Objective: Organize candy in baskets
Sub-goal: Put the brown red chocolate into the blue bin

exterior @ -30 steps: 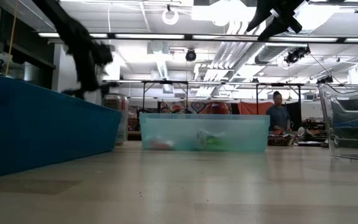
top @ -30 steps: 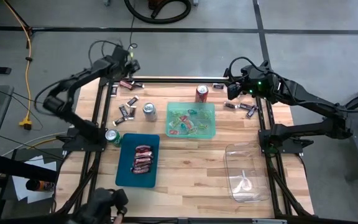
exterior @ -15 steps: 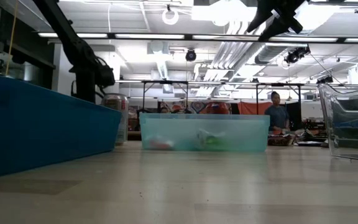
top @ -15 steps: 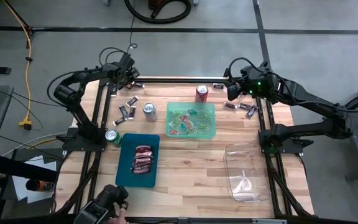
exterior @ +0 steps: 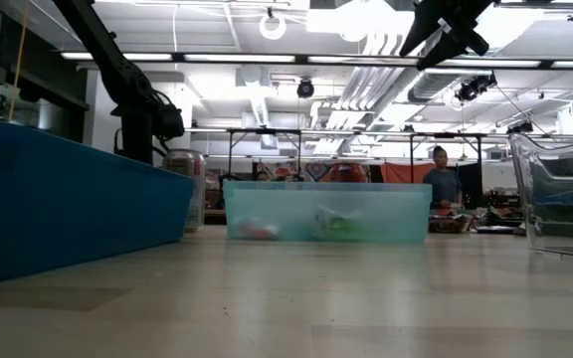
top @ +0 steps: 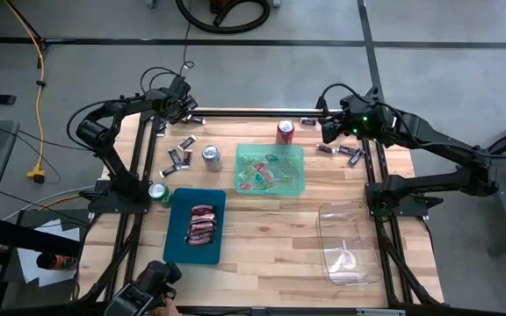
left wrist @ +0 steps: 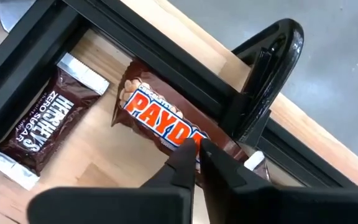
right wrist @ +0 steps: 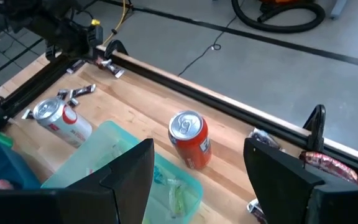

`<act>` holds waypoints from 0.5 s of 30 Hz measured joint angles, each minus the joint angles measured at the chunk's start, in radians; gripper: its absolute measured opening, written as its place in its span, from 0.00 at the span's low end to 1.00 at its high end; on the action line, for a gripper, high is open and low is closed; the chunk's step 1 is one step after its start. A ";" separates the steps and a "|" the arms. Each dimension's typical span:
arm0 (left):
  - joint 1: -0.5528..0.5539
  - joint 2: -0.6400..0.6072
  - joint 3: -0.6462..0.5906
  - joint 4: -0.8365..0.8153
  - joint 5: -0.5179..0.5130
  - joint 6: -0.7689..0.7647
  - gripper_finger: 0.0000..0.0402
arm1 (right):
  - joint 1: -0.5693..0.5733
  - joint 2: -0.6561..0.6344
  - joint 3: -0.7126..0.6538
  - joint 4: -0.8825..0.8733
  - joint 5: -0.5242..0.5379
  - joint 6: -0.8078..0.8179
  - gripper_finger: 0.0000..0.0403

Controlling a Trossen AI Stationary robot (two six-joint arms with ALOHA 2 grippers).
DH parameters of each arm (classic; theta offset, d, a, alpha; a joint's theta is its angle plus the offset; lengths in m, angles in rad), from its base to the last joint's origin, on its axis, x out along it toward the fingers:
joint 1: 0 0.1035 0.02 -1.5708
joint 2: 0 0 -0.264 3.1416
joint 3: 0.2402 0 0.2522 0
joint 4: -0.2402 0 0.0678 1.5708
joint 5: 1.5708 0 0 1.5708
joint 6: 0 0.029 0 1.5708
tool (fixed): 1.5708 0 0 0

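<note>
High view: left gripper (top: 185,107) works the table's (top: 262,224) far left corner, about 11 o'clock from the table centre, down among loose mini bars (top: 179,156). Right gripper (top: 330,128) hangs over the far right edge, about 1 o'clock, near a few more candies (top: 350,155). Baskets: teal basket (top: 195,225) at 7 o'clock holds red/pink pieces; green basket (top: 270,168) near centre holds mixed bright ones; clear basket (top: 350,243) at 4 o'clock is almost bare. Three soda cans stand among them, one red (top: 285,132).

Low view: teal wall close by at 9 o'clock, green basket mid-table, clear one at 3 o'clock. Left arm is low behind the teal wall; right arm is high above. A person (exterior: 446,179) stands far back in the room.

Left wrist view: jaws closed on nothing, their tips over the face of a PayDay bar (left wrist: 166,121), which lies against the dark frame rail (left wrist: 166,62). A Hershey's bar (left wrist: 39,127) lies just beside it, untouched.

Right wrist view: jaws wide apart, holding nothing, above the red can and the green basket's corner.

Step in hand, as I judge it: the pick of the PayDay. Next calls for a grip on it and a clean lift clear of the rail, then a carry to a basket; which one suits it I cannot tell. The grip is thin and could slip.
</note>
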 joint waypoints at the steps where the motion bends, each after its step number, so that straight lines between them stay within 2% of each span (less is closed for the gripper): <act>1: 0.000 0.000 0.000 -0.001 0.003 0.007 0.02 | 0.000 0.000 0.000 -0.006 -0.007 0.001 0.60; 4: 0.000 -0.001 0.000 -0.002 0.016 0.007 0.00 | 0.000 0.000 0.000 -0.011 -0.021 0.001 0.60; 8: 0.000 -0.018 0.000 -0.006 0.026 -0.019 0.03 | 0.000 0.000 0.000 -0.011 -0.023 0.000 0.60; 12: 0.000 -0.024 0.001 -0.063 0.034 -0.164 0.07 | 0.000 0.000 0.000 -0.011 -0.023 -0.001 0.60; 15: -0.008 -0.024 0.000 -0.043 0.037 -0.216 0.10 | 0.000 0.000 0.000 -0.012 -0.025 -0.002 0.60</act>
